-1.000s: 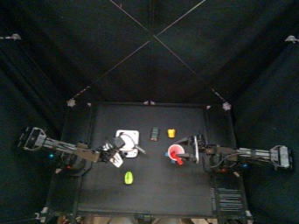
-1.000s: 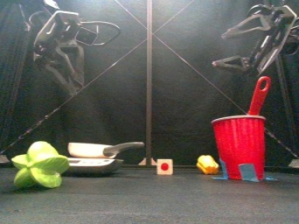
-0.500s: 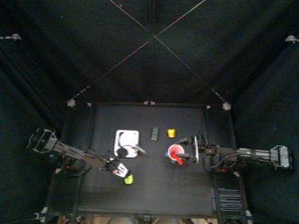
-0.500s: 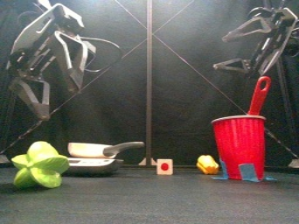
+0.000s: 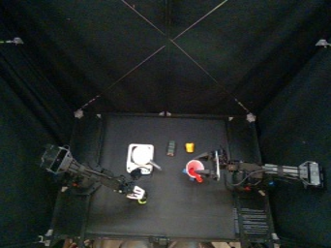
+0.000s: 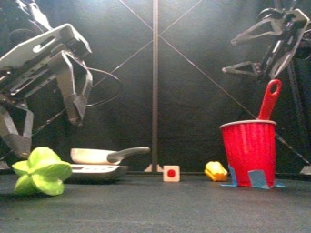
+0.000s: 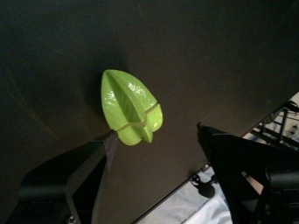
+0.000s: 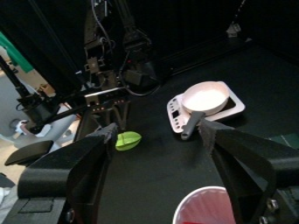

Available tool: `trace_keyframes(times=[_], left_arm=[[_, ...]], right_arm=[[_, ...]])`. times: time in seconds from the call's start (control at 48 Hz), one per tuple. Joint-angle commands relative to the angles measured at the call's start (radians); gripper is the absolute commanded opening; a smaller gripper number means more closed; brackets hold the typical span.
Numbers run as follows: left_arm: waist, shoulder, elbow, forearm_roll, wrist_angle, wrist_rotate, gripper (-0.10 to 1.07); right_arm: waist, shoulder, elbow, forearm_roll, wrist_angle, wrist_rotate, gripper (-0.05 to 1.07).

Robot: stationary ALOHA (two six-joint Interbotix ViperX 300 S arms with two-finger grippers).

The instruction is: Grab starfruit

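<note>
Top view: left arm reaches in low from the left edge of the desk (image 5: 116, 218); left pincer (image 5: 135, 192) sits over the starfruit (image 5: 141, 198), in the front half of the desk, nearer its left side. Right arm lies along the right side, right pincer (image 5: 211, 170) next to the red cup (image 5: 195, 171).

Front view: left arm slopes down steeply above the starfruit (image 6: 40, 172), which rests at the far left, in front of the white pan (image 6: 97, 157). Small cube (image 6: 172, 172) and yellow piece (image 6: 215, 170) near the middle.

Left wrist view: starfruit (image 7: 132, 107) lies on the desk between the spread jaws, untouched.

Right wrist view: jaws wide apart, empty; starfruit (image 8: 128, 140) well beyond them.
</note>
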Motion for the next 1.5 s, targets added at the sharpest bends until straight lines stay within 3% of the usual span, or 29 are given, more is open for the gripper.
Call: trace_keyframes(times=[0.0, 0.292, 0.875, 0.958, 1.271, 1.479], left_arm=[[-0.005, 0.005, -0.008, -0.015, -0.002, -0.002, 1.03], [-0.003, 0.069, -0.011, -0.023, -0.046, 0.0, 1.03], [0.011, 0.097, -0.002, -0.02, -0.092, 0.005, 1.02], [0.011, 0.097, 0.0, -0.02, -0.092, 0.005, 0.99], [0.021, 0.078, 0.006, -0.017, -0.087, 0.012, 0.68], [0.025, 0.038, 0.006, 0.021, -0.057, 0.015, 0.65]], right_arm=[[-0.005, 0.003, -0.009, 0.003, -0.005, 0.0, 1.04], [-0.005, 0.003, -0.009, 0.005, -0.005, 0.002, 1.04], [-0.011, 0.003, -0.009, 0.005, -0.005, 0.002, 1.04], [-0.012, 0.003, -0.009, 0.005, -0.005, 0.002, 1.04], [-0.018, 0.003, -0.008, 0.006, -0.005, 0.002, 1.04], [-0.023, 0.003, -0.006, 0.006, -0.005, 0.003, 1.04]])
